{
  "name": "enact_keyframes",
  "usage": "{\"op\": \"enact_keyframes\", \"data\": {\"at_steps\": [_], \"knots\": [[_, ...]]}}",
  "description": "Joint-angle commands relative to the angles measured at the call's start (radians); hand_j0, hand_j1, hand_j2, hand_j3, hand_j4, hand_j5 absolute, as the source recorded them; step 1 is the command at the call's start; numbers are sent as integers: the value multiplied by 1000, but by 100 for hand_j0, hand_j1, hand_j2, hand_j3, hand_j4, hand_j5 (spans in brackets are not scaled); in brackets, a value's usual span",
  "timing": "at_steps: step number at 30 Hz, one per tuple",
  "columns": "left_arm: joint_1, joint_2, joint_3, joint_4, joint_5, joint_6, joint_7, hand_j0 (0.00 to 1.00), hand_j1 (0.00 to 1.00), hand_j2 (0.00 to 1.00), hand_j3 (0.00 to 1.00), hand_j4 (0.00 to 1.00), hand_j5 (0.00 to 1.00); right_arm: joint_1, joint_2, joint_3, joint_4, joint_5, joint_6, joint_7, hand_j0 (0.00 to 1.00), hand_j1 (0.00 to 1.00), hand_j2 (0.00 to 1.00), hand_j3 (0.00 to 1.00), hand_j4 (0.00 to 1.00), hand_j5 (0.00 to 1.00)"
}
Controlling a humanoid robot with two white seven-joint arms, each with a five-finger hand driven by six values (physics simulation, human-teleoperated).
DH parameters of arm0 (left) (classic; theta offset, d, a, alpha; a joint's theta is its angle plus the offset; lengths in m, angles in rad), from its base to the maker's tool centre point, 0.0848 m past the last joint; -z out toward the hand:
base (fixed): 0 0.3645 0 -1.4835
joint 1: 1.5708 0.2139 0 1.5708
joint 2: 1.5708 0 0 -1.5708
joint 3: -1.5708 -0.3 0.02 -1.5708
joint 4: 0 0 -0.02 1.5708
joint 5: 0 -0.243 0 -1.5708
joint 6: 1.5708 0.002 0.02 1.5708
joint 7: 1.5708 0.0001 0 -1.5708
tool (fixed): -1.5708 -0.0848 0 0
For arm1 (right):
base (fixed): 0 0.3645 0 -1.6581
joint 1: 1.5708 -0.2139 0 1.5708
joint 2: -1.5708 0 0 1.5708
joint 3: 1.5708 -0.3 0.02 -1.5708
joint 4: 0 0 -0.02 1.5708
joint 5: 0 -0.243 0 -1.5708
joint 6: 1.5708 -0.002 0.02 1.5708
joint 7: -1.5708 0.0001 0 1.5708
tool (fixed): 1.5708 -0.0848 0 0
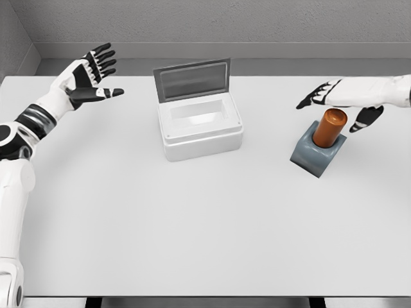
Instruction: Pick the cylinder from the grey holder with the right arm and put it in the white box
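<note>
— Where is the right hand (339,101)?
— Fingers spread, holding nothing, just above the orange cylinder (328,127).
— And the cylinder?
— Upright in the grey holder (314,155), right of the white box (201,126), whose lid stands open.
— The left hand (92,76)?
— Raised at far left, fingers spread.

White table (192,224): white box (200,131), grey holder (316,156).

Single head view, high vantage. Looks steeply down across the plain white flat counter (192,224). Grey back wall (225,22) closes the top edge.
</note>
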Motion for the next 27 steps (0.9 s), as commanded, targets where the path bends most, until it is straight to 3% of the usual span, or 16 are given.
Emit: {"op": "enact_keyframes", "data": {"at_steps": [1, 16, 24, 27], "knots": [[0, 0, 3, 4, 8, 1, 0, 100, 100, 100, 100, 100, 100, 0, 1, 5, -1, -4, 2, 1, 100, 100, 100, 100, 100, 100], [2, 0, -5, 2, 11, 1, 0, 100, 100, 100, 100, 100, 100, 2, -7, 23, -29, -4, 2, 4, 99, 99, 99, 99, 99, 99], [9, 37, -11, 1, -9, 0, 0, 100, 100, 100, 100, 100, 100, 0, -15, 23, -45, -4, 2, 4, 86, 86, 86, 86, 86, 86], [5, 31, -23, 1, -83, 0, 0, 100, 100, 100, 100, 100, 100, -2, -16, 23, -56, -4, 2, 6, 84, 84, 84, 84, 84, 84]]}}
